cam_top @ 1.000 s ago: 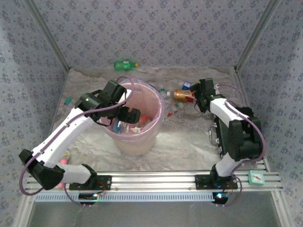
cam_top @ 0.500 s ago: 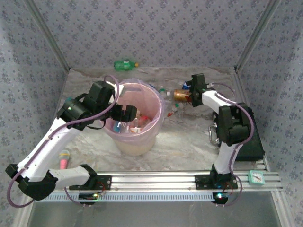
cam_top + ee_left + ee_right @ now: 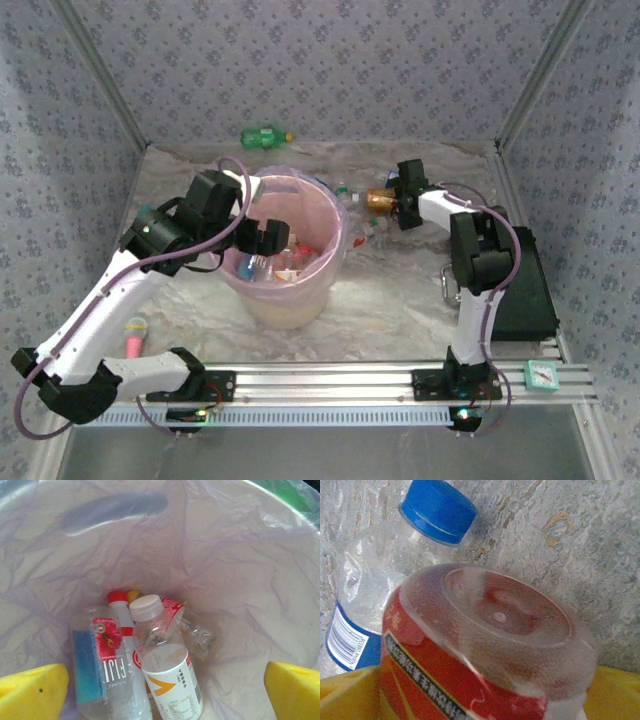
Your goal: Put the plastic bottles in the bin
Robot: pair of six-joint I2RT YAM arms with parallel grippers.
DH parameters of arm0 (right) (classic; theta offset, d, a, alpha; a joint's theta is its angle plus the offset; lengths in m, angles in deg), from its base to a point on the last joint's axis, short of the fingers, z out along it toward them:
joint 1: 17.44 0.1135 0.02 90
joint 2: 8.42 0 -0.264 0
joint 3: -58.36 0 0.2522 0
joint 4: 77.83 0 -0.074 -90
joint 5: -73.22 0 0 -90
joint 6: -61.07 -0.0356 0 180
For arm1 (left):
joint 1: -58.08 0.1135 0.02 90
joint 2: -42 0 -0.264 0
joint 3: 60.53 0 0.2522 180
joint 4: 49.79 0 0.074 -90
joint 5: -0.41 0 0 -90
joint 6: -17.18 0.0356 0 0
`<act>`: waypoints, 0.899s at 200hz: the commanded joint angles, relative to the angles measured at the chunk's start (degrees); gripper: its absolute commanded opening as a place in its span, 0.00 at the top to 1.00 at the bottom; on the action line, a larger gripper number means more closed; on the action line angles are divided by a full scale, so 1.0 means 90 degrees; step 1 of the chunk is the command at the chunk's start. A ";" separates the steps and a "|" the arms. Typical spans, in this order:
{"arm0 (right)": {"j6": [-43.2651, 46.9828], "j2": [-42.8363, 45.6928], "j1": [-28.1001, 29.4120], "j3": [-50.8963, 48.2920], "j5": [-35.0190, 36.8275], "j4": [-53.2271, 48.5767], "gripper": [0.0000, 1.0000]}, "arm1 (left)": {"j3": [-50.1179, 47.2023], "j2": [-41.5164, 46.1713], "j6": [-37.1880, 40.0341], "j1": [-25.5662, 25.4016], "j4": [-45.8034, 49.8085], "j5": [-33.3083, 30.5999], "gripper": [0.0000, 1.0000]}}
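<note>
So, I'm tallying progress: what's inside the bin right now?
The bin holds a Fiji bottle, a white-capped bottle, a red-capped bottle between them and a crumpled clear bottle behind. A yellow cap peeks out; anything beneath the pile is covered.

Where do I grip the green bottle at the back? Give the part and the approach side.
Grip the green bottle at mid-body, coming straight down. It lies on its side, cap pointing right, close to the back wall, so the fingers should probably close front-to-back across its round belly.
</note>
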 commanded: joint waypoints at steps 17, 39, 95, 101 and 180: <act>-0.0186 -0.0210 0.0003 0.0002 0.0034 0.0093 0.07 | 0.0104 0.0096 -0.0060 -0.0052 -0.0152 -0.0112 0.00; -0.0194 -0.0191 -0.0001 -0.0049 0.0061 0.0146 0.10 | 0.0090 0.0084 -0.0077 -0.0046 -0.0172 -0.0113 0.00; -0.0179 -0.0031 -0.0046 -0.0174 0.0104 0.0302 0.23 | 0.0149 0.0043 -0.0070 -0.0048 -0.0206 -0.0100 0.00; -0.0169 -0.0002 -0.0054 -0.0168 0.0101 0.0306 0.24 | 0.0150 0.0045 -0.0070 -0.0048 -0.0210 -0.0091 0.00; 0.0315 0.1001 -0.0243 -0.0523 0.0055 0.0465 0.28 | 0.0207 0.0077 -0.0070 -0.0056 -0.0559 0.0218 0.00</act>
